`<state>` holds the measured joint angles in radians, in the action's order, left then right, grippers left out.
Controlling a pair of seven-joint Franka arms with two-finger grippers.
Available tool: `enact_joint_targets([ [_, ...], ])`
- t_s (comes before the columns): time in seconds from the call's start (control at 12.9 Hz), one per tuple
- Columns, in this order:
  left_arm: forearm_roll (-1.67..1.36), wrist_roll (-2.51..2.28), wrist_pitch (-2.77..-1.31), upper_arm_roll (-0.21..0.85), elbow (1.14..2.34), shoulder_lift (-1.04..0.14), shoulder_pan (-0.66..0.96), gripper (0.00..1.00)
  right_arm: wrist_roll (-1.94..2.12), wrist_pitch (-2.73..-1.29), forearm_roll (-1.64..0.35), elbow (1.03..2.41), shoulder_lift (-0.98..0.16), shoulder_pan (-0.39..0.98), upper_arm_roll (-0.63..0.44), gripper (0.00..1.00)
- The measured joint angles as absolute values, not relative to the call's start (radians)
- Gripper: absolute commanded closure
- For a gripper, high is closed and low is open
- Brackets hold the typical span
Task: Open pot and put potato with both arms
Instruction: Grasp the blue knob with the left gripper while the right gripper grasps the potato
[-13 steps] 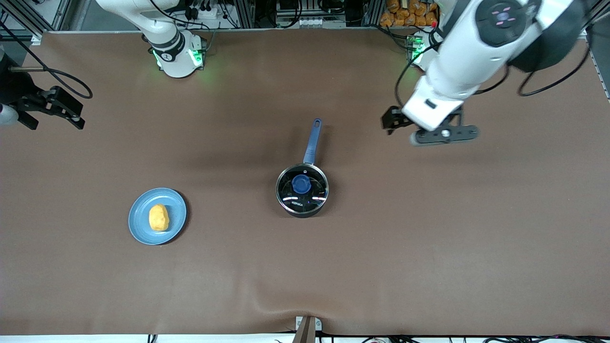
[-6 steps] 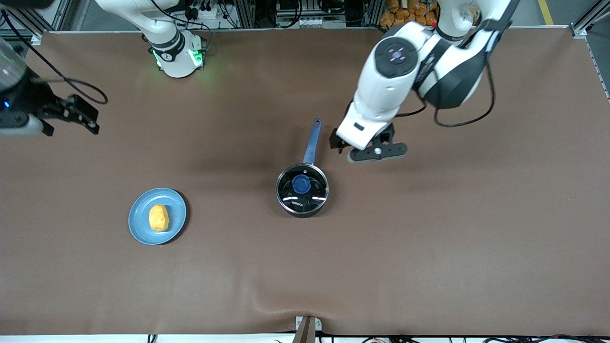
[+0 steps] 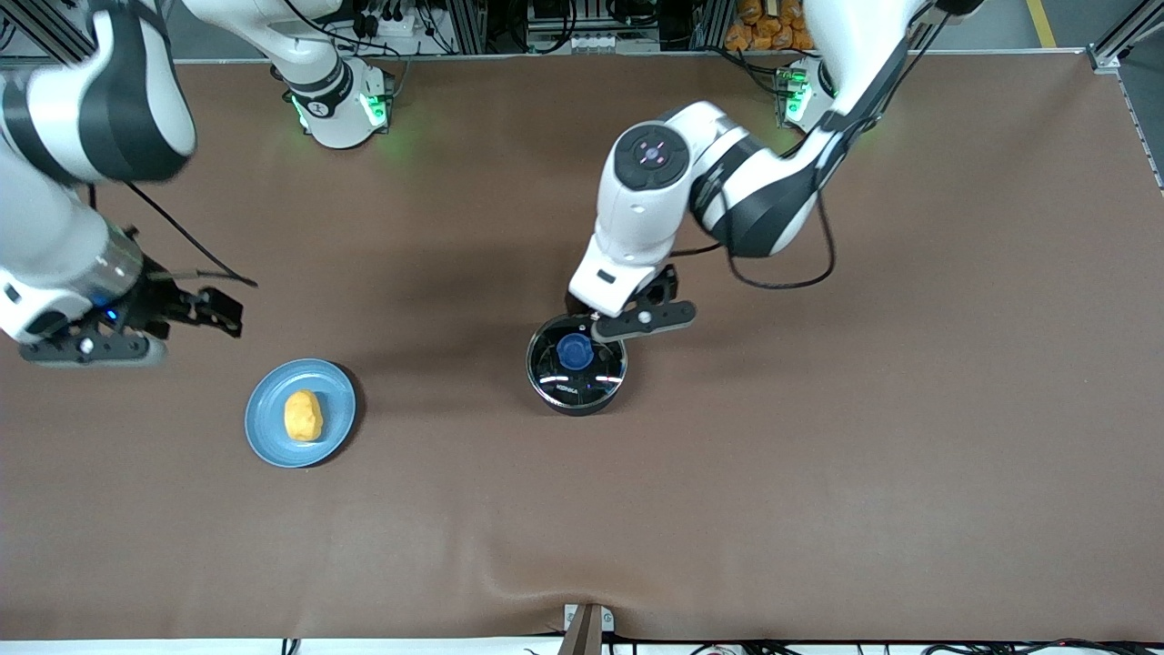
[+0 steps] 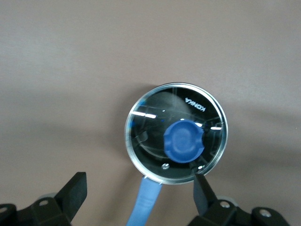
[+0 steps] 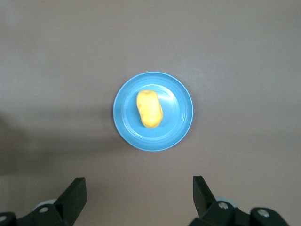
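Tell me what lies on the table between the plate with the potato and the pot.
Nothing: in the front view only bare brown table lies between the plate holding the potato and the pot.

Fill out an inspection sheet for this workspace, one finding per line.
Surface: brown table mat, rippled at the camera edge.
Job's things: pot with lid on; potato on blue plate.
Clutter: nothing seen.
Grippers: left gripper open over the pot's handle; right gripper open over bare mat beside the plate.
Cables: black cable loops off the left arm.
Surroundings: metal frame along the bases' edge.
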<state>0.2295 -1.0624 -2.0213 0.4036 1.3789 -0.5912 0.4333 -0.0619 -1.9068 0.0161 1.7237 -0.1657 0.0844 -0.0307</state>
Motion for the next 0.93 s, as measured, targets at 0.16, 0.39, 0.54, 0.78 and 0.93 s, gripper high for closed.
enact_joint_targets([
  [0.16,0.23,-1.067,-2.042,0.355,1.361,-0.624,0.479,0.0,-0.061,-1.958,-0.022,1.737,-0.229,0.053,-0.033,0.0],
  [0.39,0.23,-1.126,-2.119,0.328,1.353,-0.657,0.519,0.0,-0.061,-2.056,-0.037,1.742,-0.338,0.035,-0.033,0.0],
  [0.54,0.23,-1.142,-2.162,0.308,1.35,-0.683,0.542,0.0,-0.061,-2.125,-0.038,1.745,-0.412,0.036,-0.029,0.0],
  [0.78,0.23,-1.142,-2.223,0.249,1.342,-0.718,0.589,0.0,-0.04,-2.248,-0.038,1.756,-0.509,0.037,-0.026,0.0],
  [0.93,0.23,-1.142,-2.238,0.236,1.34,-0.733,0.604,0.0,-0.013,-2.339,-0.038,1.788,-0.544,0.037,-0.025,0.0],
])
